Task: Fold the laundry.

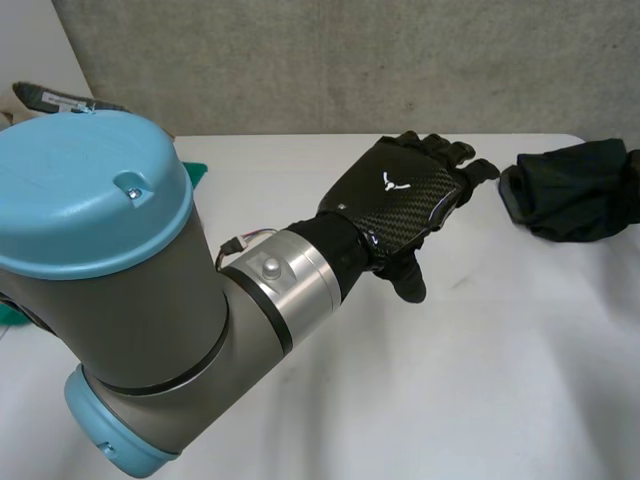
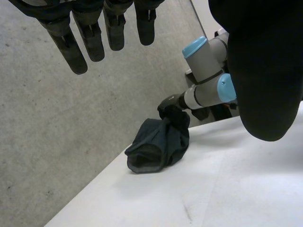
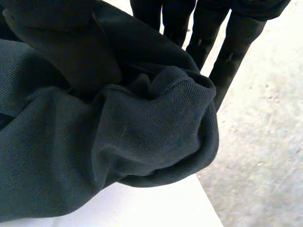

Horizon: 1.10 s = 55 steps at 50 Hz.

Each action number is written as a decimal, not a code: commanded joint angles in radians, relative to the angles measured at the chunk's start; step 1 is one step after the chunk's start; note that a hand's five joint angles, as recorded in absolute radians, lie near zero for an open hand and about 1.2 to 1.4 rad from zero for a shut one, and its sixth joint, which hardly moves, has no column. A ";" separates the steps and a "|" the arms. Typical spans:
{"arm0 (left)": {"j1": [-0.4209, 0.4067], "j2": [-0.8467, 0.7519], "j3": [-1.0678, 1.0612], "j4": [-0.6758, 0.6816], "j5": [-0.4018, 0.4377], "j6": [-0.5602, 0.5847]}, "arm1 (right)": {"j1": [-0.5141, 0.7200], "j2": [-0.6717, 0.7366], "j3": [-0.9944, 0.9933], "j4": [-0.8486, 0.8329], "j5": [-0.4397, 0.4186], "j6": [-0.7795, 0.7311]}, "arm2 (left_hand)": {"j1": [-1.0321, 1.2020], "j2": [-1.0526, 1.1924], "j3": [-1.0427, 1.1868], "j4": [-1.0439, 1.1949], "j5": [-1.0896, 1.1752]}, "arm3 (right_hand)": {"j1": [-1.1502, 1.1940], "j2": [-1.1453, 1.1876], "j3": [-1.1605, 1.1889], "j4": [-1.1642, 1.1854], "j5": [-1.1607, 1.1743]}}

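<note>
Head view first: found the left hand [image 1: 400, 195] stretched out over the table [image 1: 470, 390], fingers [image 2: 71, 45] straight and loose, holding nothing, just short of the cloth [image 1: 570, 190]. Saw the cloth bunched near the table's far right edge, dark and thick-woven, with the right hand [image 3: 232, 52] at its top, a fold pinched between thumb and fingers. Judged it soft, light and limp, not slippery, likely to sag and stay crumpled unless spread. Would take it by a hem or corner; could not make one out plainly.
</note>
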 commanded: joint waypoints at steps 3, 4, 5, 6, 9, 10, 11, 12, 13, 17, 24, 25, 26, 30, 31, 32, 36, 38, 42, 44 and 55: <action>0.001 -0.006 -0.004 -0.001 0.000 -0.005 | -0.018 -0.001 0.019 -0.027 0.000 -0.057 | 0.005 -0.010 -0.013 -0.011 -0.021 | 0.299 0.234 0.281 0.197 0.276; 0.001 -0.006 -0.004 -0.001 0.000 -0.005 | -0.018 0.001 0.019 -0.027 -0.002 -0.060 | 0.005 -0.010 -0.013 -0.011 -0.021 | -0.028 -0.093 -0.046 -0.130 -0.051; 0.001 -0.006 -0.005 -0.001 0.000 -0.005 | -0.018 0.002 0.021 -0.028 -0.002 -0.061 | 0.005 -0.010 -0.013 -0.011 -0.021 | -0.421 -0.486 -0.439 -0.523 -0.444; 0.001 -0.006 -0.005 -0.001 0.000 -0.005 | -0.019 0.004 0.024 -0.030 -0.002 -0.065 | 0.005 -0.010 -0.013 -0.011 -0.021 | -0.759 -0.824 -0.777 -0.861 -0.782; 0.000 -0.005 -0.005 -0.001 0.000 -0.005 | -0.026 0.004 0.025 -0.041 0.012 -0.084 | 0.002 -0.013 -0.016 -0.014 -0.024 | -0.922 -0.987 -0.940 -1.024 -0.946; 0.000 -0.005 -0.005 -0.001 0.000 -0.007 | -0.027 0.002 0.025 -0.041 0.019 -0.094 | 0.002 -0.013 -0.016 -0.014 -0.024 | -0.922 -0.987 -0.940 -1.024 -0.946; -0.002 -0.005 -0.004 -0.001 -0.001 -0.007 | -0.030 0.002 0.027 -0.042 0.047 -0.123 | 0.002 -0.013 -0.016 -0.014 -0.024 | -0.922 -0.987 -0.940 -1.024 -0.946; -0.002 -0.005 -0.002 -0.001 -0.001 -0.007 | -0.032 0.001 0.030 -0.045 0.065 -0.143 | 0.002 -0.013 -0.016 -0.014 -0.024 | -0.922 -0.987 -0.940 -1.024 -0.946; -0.002 -0.005 -0.001 -0.001 -0.001 -0.007 | -0.033 -0.002 0.034 -0.051 0.085 -0.167 | 0.002 -0.013 -0.016 -0.014 -0.024 | -0.922 -0.987 -0.940 -1.024 -0.946; -0.002 0.000 0.001 0.001 -0.004 -0.007 | -0.023 -0.053 0.111 -0.111 0.151 -0.297 | 0.002 -0.013 -0.016 -0.014 -0.024 | -0.922 -0.987 -0.940 -1.024 -0.946; 0.001 0.015 0.005 0.004 -0.015 -0.011 | -0.018 -0.375 0.551 -0.457 0.158 -0.361 | 0.002 -0.013 -0.016 -0.014 -0.024 | -0.922 -0.987 -0.940 -1.024 -0.946; 0.003 0.017 0.005 0.005 -0.018 -0.011 | -0.018 -0.418 0.609 -0.508 0.153 -0.361 | 0.005 -0.010 -0.013 -0.011 -0.021 | -0.922 -0.987 -0.940 -1.024 -0.946; 0.006 0.018 0.007 0.005 -0.023 -0.011 | -0.013 -0.496 0.711 -0.600 0.142 -0.359 | 0.005 -0.010 -0.013 -0.011 -0.021 | -0.922 -0.987 -0.940 -1.024 -0.946; 0.047 0.038 0.019 0.010 -0.090 -0.008 | 0.037 -0.649 0.926 -0.738 0.086 -0.353 | 0.017 0.002 -0.001 0.001 -0.009 | -0.922 -0.987 -0.940 -1.024 -0.946; 0.061 0.043 0.022 0.011 -0.107 -0.007 | 0.054 -0.674 0.965 -0.746 0.066 -0.350 | 0.017 0.002 -0.001 0.001 -0.009 | -0.922 -0.987 -0.940 -1.024 -0.946; 0.076 0.046 0.027 0.013 -0.127 -0.005 | 0.072 -0.699 1.001 -0.748 0.044 -0.347 | 0.017 0.002 -0.001 0.001 -0.009 | -0.922 -0.987 -0.940 -1.024 -0.946; 0.178 0.057 0.044 0.040 -0.223 0.002 | 0.125 -0.791 1.194 -0.745 -0.089 -0.318 | 0.020 0.005 0.002 0.004 -0.006 | -0.922 -0.987 -0.940 -1.024 -0.946; 0.260 0.052 0.053 0.063 -0.266 0.011 | 0.140 -0.858 1.304 -0.742 -0.185 -0.299 | 0.014 -0.001 -0.004 -0.002 -0.012 | -0.922 -0.987 -0.940 -1.024 -0.946; 0.432 0.020 0.067 0.087 -0.276 0.077 | 0.168 -1.008 1.480 -0.694 -0.373 -0.298 | 0.017 0.002 -0.001 0.001 -0.009 | -0.922 -0.987 -0.940 -1.024 -0.946; 0.500 -0.015 0.080 0.093 -0.274 0.125 | 0.180 -1.062 1.531 -0.648 -0.421 -0.299 | 0.014 -0.001 -0.004 -0.002 -0.012 | -0.922 -0.987 -0.940 -1.024 -0.946; 0.817 -0.451 0.369 0.143 -0.144 0.488 | 0.260 -1.141 1.703 -0.424 -0.465 -0.411 | 0.043 0.028 0.025 0.027 0.017 | -0.922 -0.987 -0.940 -1.024 -0.946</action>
